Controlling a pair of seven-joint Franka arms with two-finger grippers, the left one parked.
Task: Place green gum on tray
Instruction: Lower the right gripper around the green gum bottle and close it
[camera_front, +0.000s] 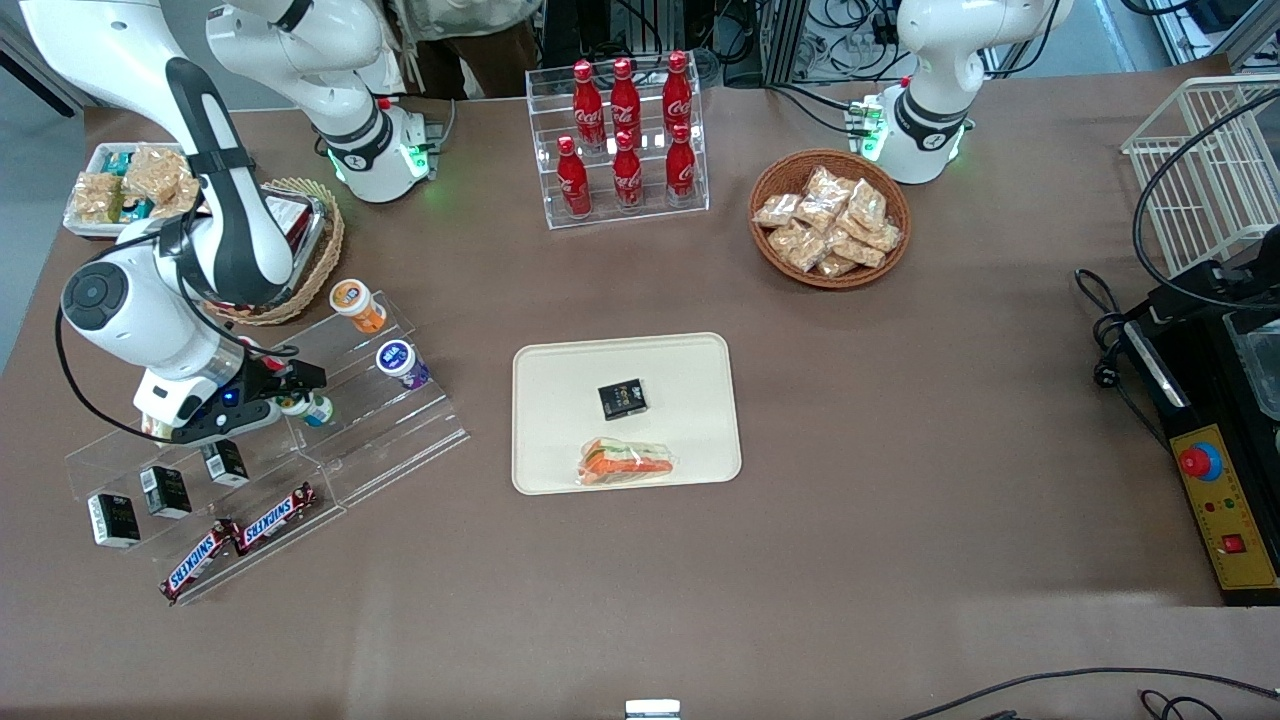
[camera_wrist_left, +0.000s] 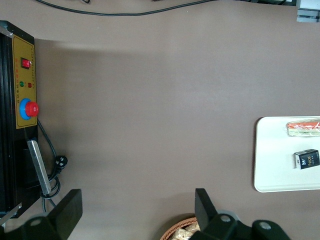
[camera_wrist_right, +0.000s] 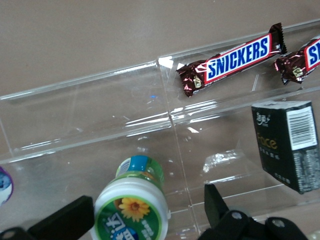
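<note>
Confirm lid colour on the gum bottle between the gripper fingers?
White, with a yellow flower on green; clearest in the right wrist view: green gum, gripper open around it.

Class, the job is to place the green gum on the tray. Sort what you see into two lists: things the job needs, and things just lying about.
Needed:
green gum, between the open jaws of the gripper at the clear stepped shelf
tray

Lying about:
orange bottle
purple bottle
Snickers bars
cola bottles
snack basket

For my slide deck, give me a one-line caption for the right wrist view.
Open gripper straddling the green gum on the clear acrylic shelf.
</note>
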